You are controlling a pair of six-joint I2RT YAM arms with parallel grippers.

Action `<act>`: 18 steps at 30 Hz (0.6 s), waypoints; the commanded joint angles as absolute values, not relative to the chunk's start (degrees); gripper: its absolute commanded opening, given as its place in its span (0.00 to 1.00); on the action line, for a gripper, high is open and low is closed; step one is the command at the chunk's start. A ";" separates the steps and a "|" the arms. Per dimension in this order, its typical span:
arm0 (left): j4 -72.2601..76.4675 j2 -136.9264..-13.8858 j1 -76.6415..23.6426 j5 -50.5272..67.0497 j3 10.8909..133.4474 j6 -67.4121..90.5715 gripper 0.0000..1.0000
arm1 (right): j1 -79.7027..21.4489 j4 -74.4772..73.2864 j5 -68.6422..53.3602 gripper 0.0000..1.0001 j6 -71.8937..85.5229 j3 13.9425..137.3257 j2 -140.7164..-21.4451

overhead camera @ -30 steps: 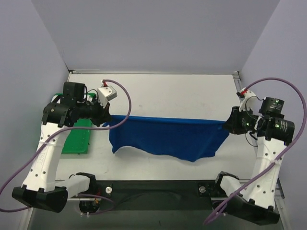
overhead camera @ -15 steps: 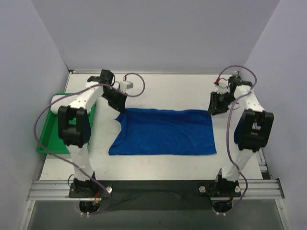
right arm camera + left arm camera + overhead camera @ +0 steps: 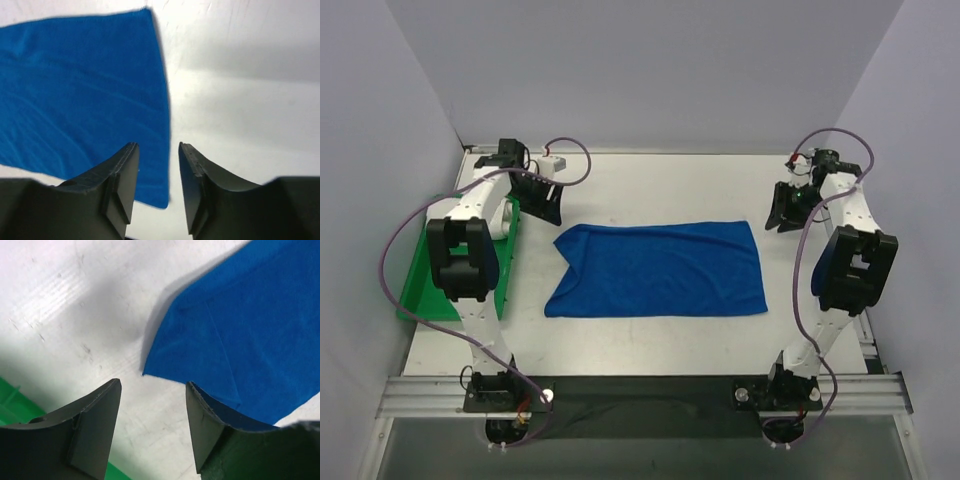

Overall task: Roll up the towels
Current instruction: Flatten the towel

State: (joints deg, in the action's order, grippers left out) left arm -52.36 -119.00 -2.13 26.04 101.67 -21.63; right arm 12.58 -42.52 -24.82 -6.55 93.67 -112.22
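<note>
Blue towel [image 3: 660, 268] lies between left gripper [image 3: 542, 204] and right gripper [image 3: 784, 212], both parted and empty; its folded corner [image 3: 200, 335] beside the left one could skew the roll.

Robot lab cell, plain grey walls [image 3: 640, 70], white table [image 3: 670, 190], aluminium rail [image 3: 420, 397]

The blue towel [image 3: 660, 268] lies flat mid-worktop [image 3: 660, 190], with bare surface open all around it. A green tray [image 3: 420, 288] takes up the left edge. Walls [image 3: 640, 80] close in behind and at both sides.
</note>
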 commanded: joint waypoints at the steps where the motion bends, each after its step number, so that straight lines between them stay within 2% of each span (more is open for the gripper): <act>1: -49.32 -112.77 -2.64 23.74 96.60 -23.03 0.63 | 11.34 -47.90 -26.01 0.36 -8.61 88.18 -106.18; 4: -47.90 -113.29 -2.64 21.71 93.78 -21.80 0.53 | 10.11 -48.78 -26.80 0.24 -8.61 82.65 -104.51; 11: -46.85 -117.42 -3.25 19.78 93.60 -21.09 0.54 | 5.28 -49.31 -25.67 0.24 -9.84 72.52 -102.21; 18: -46.67 -121.02 -4.48 18.90 94.04 -21.80 0.49 | 3.25 -51.24 -24.00 0.26 -12.21 71.45 -107.66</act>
State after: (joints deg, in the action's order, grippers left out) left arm -48.51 -120.07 -3.40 19.84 93.01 -21.32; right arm 3.57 -47.18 -25.50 -10.13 71.22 -105.43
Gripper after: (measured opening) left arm 0.502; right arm 0.256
